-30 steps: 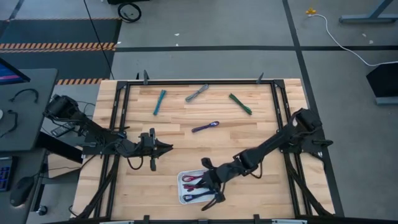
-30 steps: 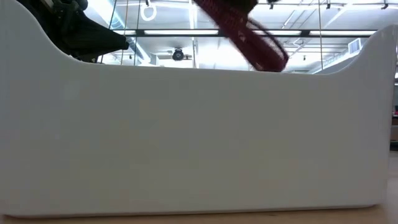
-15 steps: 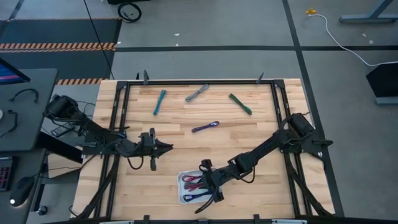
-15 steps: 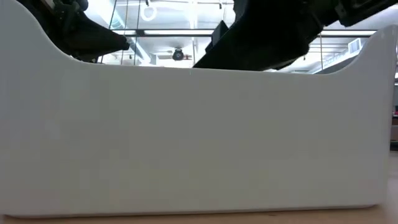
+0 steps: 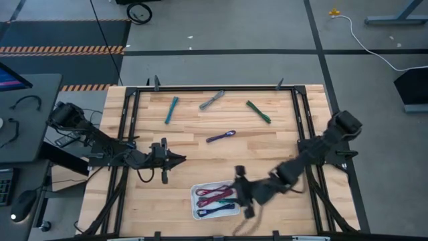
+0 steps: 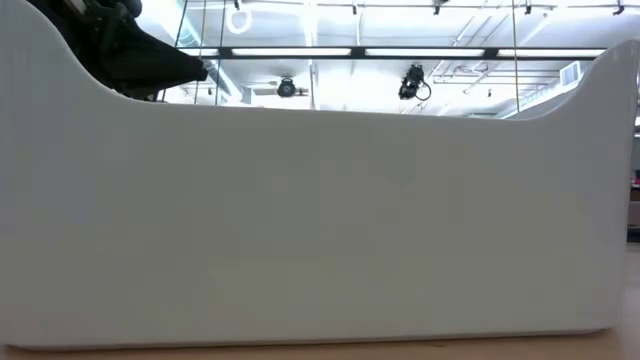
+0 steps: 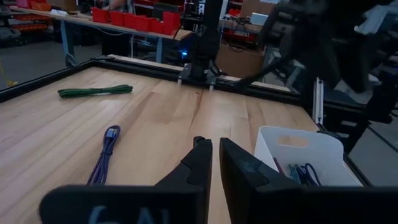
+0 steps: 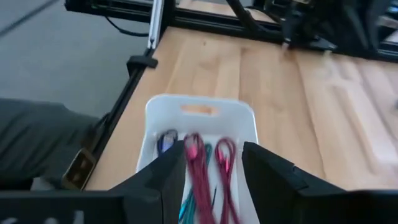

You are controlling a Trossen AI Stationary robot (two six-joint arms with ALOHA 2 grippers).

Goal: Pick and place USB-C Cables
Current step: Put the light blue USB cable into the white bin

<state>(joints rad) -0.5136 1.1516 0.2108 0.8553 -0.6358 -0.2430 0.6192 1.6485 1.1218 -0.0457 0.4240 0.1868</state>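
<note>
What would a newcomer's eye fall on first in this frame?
The white bin at the table's near edge, holding a bright tangle of magenta cables, with the right gripper open just beside it. Then the four loose cables farther back: teal, grey, green and purple. The left gripper waits at the left.

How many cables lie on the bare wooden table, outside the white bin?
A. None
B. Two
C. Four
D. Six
C: the high view shows a teal cable, a grey cable, a green cable and a purple cable on the table, all outside the white bin.
</note>
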